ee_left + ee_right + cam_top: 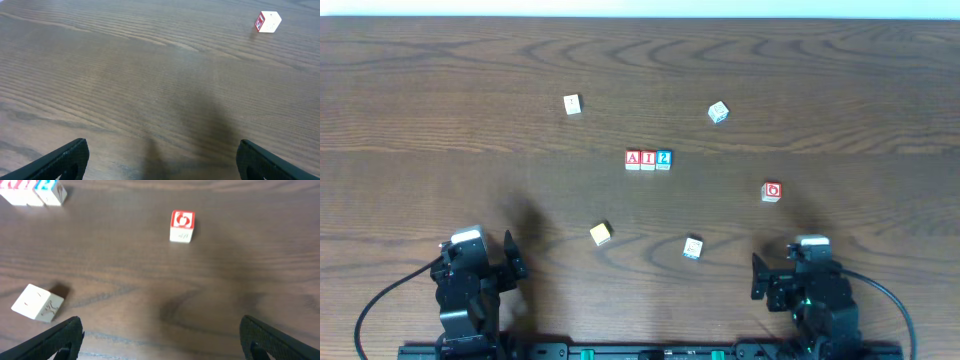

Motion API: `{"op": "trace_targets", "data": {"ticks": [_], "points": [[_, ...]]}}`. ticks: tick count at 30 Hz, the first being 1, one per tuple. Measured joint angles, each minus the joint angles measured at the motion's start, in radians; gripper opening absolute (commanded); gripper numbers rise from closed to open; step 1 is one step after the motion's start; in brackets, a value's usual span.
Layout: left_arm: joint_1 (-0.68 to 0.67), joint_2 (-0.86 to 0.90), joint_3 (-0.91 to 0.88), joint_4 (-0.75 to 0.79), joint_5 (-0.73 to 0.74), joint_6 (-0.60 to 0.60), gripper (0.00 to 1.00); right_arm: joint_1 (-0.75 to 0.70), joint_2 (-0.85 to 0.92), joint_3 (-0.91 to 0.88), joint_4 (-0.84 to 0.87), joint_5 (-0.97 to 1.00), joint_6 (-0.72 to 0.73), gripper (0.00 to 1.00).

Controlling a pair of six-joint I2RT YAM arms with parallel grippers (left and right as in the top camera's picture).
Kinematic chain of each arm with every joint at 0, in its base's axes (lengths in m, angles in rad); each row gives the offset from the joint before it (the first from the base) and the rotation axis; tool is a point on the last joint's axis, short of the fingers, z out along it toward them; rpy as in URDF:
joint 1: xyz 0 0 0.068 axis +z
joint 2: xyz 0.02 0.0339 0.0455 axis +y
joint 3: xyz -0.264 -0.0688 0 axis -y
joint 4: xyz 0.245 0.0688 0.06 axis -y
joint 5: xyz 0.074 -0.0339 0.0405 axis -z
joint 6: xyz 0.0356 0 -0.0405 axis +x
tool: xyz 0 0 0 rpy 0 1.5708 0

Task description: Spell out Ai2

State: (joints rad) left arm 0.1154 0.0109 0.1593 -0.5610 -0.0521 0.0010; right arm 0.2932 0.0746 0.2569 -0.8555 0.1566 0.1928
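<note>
Only the overhead view gives the full layout. My left claw [512, 256] sits at the near left of the table [420, 90], fingers spread wide and holding nothing. The left wrist view confirms the gap, with bare wood under it. That wrist view catches just one cube, a pale block with a red side face [267, 22], at the upper right. Its print is too small to read, and I cannot tell which overhead block it is.

Further right in the overhead view, a white block [572, 104] lies on the far side, its top mark unreadable. A yellow block [601, 233] lies on the near side.

At centre the row reads A I 2: A block [633, 160] red, I block [648, 160] red, 2 block [664, 159] blue, touching side by side. The left wrist view misses the row entirely. The right wrist view has only part of it, cut off at the top left corner, with no letters legible.

Right of the row, a tilted pale block [718, 112] sits on the far side and another pale block [693, 248] on the near side. The right wrist view shows faint scribbles on the nearer one, unreadable. A red-topped block [772, 191] sits well apart from the row. Its white rounded character could be 6 or G, I cannot tell.

My right claw [760, 275] is at the near right, fingers spread, empty.
</note>
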Motion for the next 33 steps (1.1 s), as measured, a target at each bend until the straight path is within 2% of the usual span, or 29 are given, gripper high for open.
{"op": "trace_targets", "data": {"ticks": [6,33], "points": [[0.0,0.0,0.0,0.0,0.0,0.0,0.95,0.001,-0.058,-0.051,0.005,-0.014,0.0,0.99],[0.0,0.0,0.0,0.0,0.0,0.0,0.95,0.001,-0.058,-0.058,0.024,-0.027,0.0,0.99]]}}
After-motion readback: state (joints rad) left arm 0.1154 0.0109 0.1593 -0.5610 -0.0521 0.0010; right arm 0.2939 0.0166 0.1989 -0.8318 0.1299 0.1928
